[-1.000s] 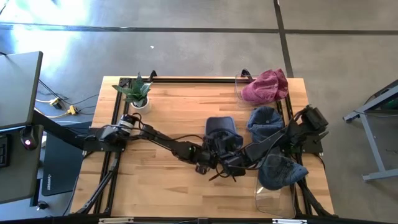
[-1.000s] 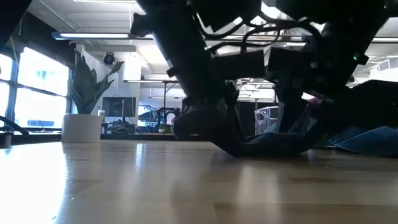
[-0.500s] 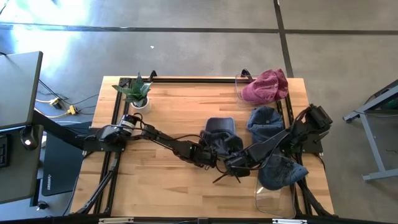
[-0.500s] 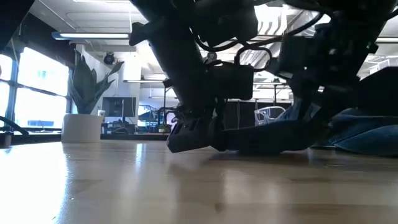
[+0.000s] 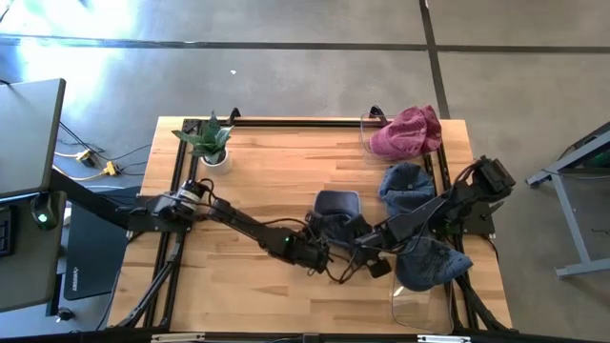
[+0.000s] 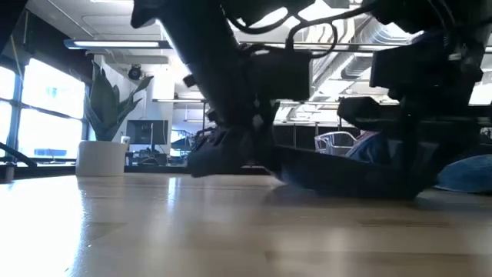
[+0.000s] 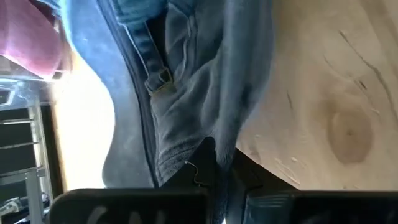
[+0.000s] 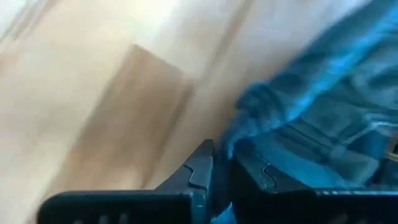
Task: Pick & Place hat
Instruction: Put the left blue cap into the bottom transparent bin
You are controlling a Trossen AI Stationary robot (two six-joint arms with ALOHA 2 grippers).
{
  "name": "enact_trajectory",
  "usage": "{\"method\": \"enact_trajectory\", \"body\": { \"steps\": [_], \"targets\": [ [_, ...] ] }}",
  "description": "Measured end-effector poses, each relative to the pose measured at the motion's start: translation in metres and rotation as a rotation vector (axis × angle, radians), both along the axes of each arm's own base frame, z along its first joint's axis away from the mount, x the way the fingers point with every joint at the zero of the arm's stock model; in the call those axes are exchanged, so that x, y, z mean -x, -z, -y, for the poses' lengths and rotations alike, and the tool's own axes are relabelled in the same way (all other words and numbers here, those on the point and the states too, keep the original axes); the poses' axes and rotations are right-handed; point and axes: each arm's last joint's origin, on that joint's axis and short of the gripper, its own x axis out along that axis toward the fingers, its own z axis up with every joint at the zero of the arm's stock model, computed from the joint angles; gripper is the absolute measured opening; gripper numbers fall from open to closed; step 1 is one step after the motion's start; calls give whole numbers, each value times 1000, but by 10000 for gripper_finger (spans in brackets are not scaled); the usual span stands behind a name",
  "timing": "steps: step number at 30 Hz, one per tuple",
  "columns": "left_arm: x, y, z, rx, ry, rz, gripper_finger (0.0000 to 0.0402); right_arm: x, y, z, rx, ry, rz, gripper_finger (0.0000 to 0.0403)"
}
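A dark blue hat (image 5: pixel 336 208) lies near the middle of the wooden table (image 5: pixel 267 171). Both arms reach in to its near edge. My left gripper (image 5: pixel 313 251) comes from the table's left and is shut on the cloth (image 7: pixel 186 112). My right gripper (image 5: pixel 368 259) comes from the right and is shut on the hat's blue rim (image 8: pixel 311 106). In the low view the hat (image 6: pixel 346 173) shows as a flat dark shape spread between the two grippers, low over the table. My left gripper pinches a fold of the hat's edge (image 7: pixel 208 134) between its two fingers, slanting down from the table's left. The cloth bunches in folds ahead of the fingers. My right gripper pinches the hat's rim (image 8: pixel 245 146) between its two fingers, coming steeply from above; the cloth runs on past the fingertips.
A maroon hat (image 5: pixel 408 131) sits on a clear stand at the far right. Two more blue hats (image 5: pixel 405 184) (image 5: pixel 434 262) lie along the right edge, the near one on a clear stand. A potted plant (image 5: pixel 208 141) stands at the far left.
Both grippers have shut on the hat's near edge. My left gripper has hardly moved, my right gripper has drawn a little toward the table's near right, and the hat's near edge is spread out between them.
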Motion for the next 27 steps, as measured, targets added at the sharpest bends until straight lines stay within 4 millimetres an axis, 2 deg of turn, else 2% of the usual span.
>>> {"method": "enact_trajectory", "body": {
  "steps": [4,10,13,16,21,24,27],
  "targets": [
    [0,-1,0,2,-5,5,2,0,-11,7,0,55,47,68],
    [-3,-2,-5,26,-43,36,3,4,-35,9,-21,178,157,162],
    [-3,-2,-4,32,-45,42,3,6,-32,3,-29,219,172,201],
    [-4,-2,-4,42,-54,54,3,9,-16,-4,-10,226,204,221],
    [-5,-3,-4,57,-64,78,3,10,5,-10,33,244,302,213],
    [-6,-4,-3,63,-67,89,3,10,13,-9,21,244,309,184],
    [-6,-4,-3,84,-62,87,3,10,16,-5,27,255,304,138]
  ]
}}
